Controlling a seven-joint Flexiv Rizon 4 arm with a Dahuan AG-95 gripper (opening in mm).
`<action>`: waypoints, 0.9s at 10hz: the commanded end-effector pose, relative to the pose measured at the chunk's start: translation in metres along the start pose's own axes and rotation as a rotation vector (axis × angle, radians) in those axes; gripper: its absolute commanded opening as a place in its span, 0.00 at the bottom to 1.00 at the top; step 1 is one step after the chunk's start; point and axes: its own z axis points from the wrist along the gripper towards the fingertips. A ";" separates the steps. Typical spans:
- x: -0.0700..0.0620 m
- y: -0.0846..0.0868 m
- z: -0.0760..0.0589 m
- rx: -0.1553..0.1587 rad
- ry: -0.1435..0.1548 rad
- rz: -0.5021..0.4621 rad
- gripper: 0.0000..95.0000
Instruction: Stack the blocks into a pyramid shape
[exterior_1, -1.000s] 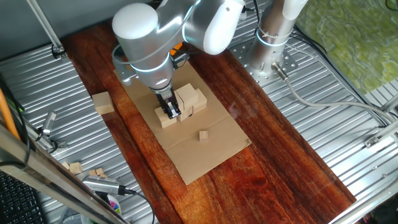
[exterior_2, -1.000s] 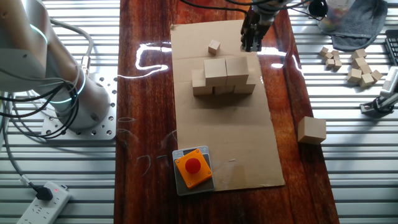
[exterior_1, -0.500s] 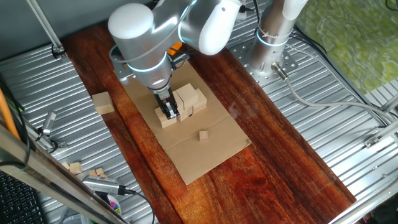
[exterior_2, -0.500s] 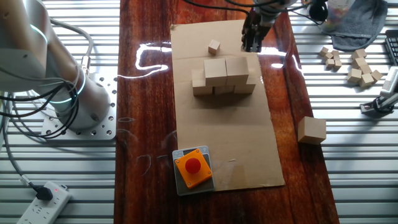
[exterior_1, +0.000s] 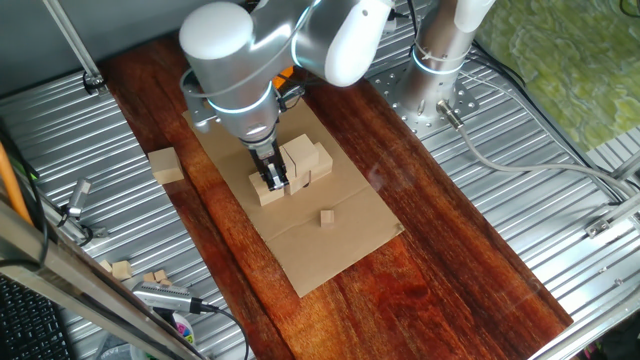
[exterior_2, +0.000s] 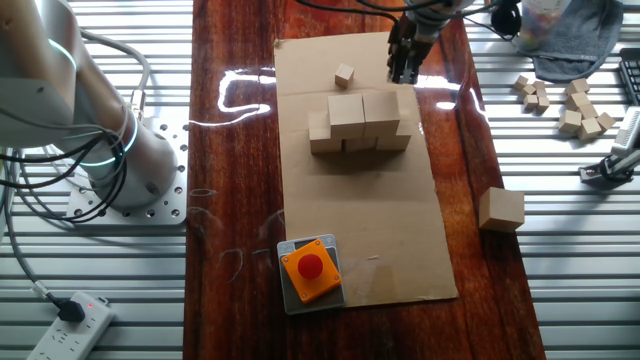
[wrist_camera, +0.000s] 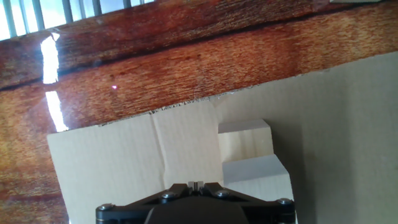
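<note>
**Hand view: fingers closed, nothing between them**

Hand view shows the black two-finger gripper (wrist_camera: 196, 184) clenched on nothing above the brown cardboard sheet (wrist_camera: 124, 155). The pale wooden cube stack (exterior_2: 358, 122) sits at upper centre of the other fixed view; one loose pale wooden cube (exterior_2: 501, 209) waits at right. I judge it should open fully before descending.

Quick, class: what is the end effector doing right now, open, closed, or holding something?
End effector: holds nothing; hovers beside the pale wooden cube stack; closed.
</note>
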 end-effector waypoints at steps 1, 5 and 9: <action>0.002 -0.001 0.000 0.000 -0.003 0.003 0.00; 0.005 0.001 0.004 0.001 -0.012 0.008 0.00; 0.005 -0.003 0.004 0.004 -0.005 -0.042 0.00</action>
